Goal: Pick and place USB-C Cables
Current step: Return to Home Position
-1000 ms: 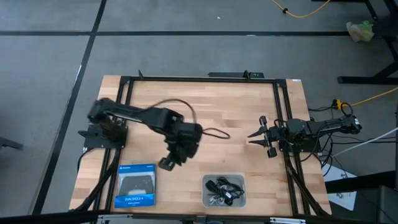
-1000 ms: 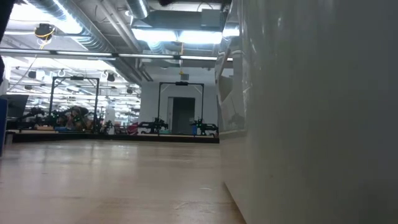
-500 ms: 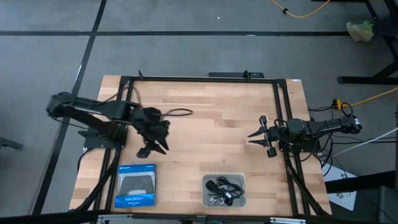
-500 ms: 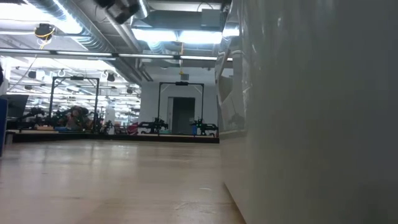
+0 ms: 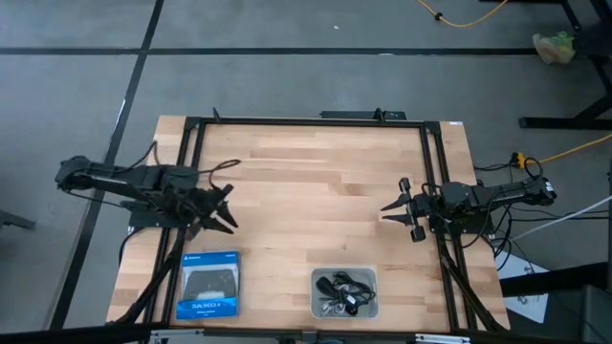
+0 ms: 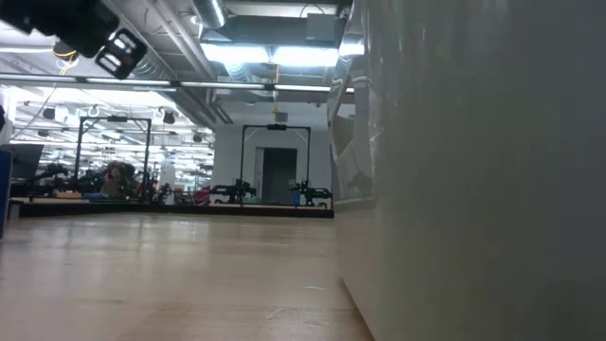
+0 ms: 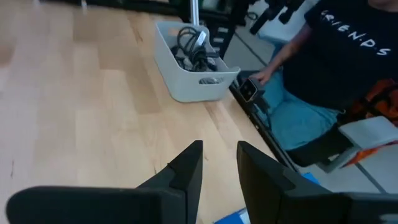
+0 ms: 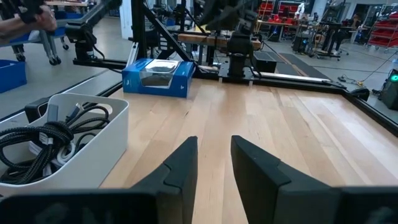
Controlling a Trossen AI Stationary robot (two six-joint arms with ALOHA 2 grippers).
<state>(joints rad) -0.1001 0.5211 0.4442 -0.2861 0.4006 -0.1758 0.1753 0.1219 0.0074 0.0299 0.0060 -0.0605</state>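
The USB-C cables lie tangled in a small grey bin near the table's near edge; black and pale coils show in the left wrist view and the right wrist view. My left gripper hovers over the table's left side, open with a narrow gap, and holds nothing. It also shows at the top of the low view. My right gripper waits at the right edge, slightly open and empty.
A blue box with a game controller pictured on it lies near the near-left corner, also seen in the right wrist view. The bin's pale wall fills the right of the low view. A seated person is beyond the table's near edge.
My left arm has drawn back from the table's middle, just past the blue box, toward the left edge and a little toward the far edge. Its gripper has tipped from pointing down to pointing slantwise down. The cables and bin have stayed put.
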